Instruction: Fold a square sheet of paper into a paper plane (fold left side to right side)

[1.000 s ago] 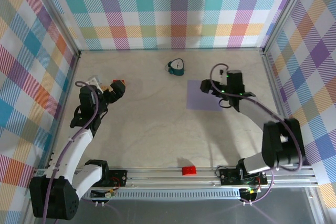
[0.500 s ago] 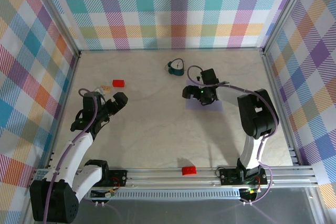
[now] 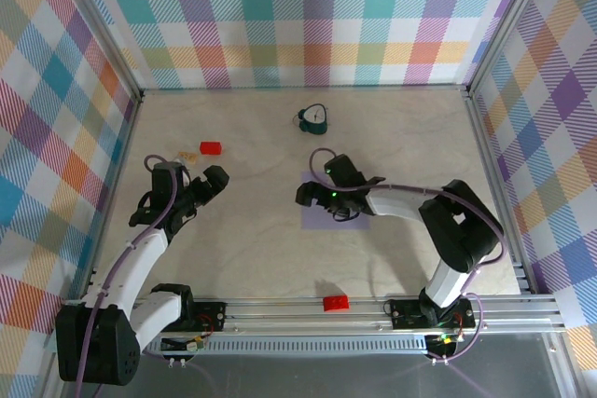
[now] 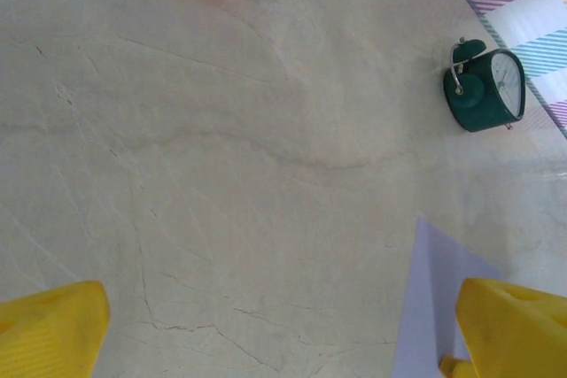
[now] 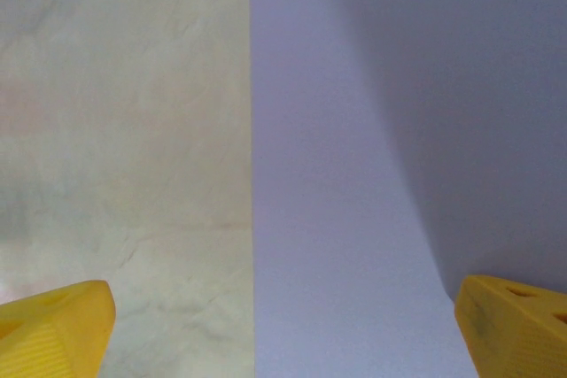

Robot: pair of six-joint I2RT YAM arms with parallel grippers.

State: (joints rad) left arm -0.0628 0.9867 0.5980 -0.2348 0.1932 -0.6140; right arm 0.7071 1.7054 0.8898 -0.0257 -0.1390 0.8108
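Now R gripper (image 3: 314, 197) gapes empty over edge of sheet (image 5: 354, 174) – L gripper (image 3: 214, 180) agape, empty.

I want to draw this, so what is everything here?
paper: 1, pale purple, flat, in the middle
clock: 1, dark teal, far middle
blocks: 2, red, one far left, one at near edge
table: 1, beige marble
walls: colourful checks, three sides
left fingers: 2, yellow, open, over table, left side
right fingers: 2, yellow, open, over one paper edge
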